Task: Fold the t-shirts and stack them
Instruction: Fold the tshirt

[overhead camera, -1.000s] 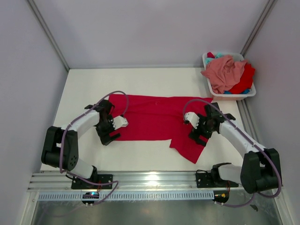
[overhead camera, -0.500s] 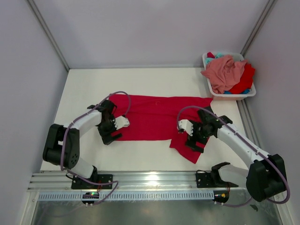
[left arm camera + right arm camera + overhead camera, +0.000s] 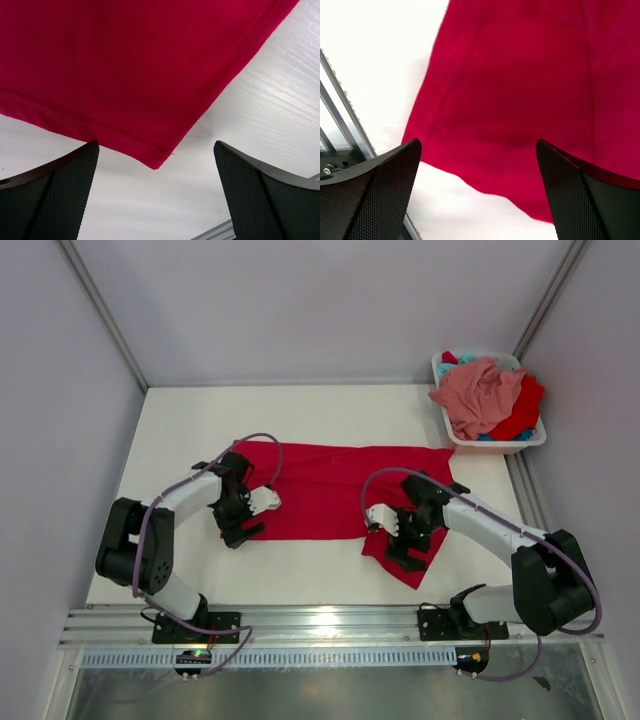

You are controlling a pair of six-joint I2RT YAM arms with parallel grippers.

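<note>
A bright red t-shirt point(image 3: 330, 490) lies spread wide across the middle of the table, with a flap hanging toward the near right. My left gripper point(image 3: 243, 533) is open and empty over the shirt's near left corner, which shows between the fingers in the left wrist view point(image 3: 155, 160). My right gripper point(image 3: 410, 552) is open and empty over the near right flap; the right wrist view shows the flap's edge point(image 3: 520, 100) above the jaw gap. A salmon pink shirt point(image 3: 480, 390), another red one point(image 3: 522, 410) and a bit of teal point(image 3: 487, 437) lie piled in the basket.
The white plastic basket point(image 3: 520, 445) stands at the far right corner against the wall. A metal rail point(image 3: 320, 625) runs along the near edge and shows in the right wrist view point(image 3: 340, 120). Grey walls close in the left, back and right.
My right gripper has moved left and nearer, from the shirt's right part to over the near flap. My left gripper has shifted slightly right at the near left corner. The shirt lies unchanged.
</note>
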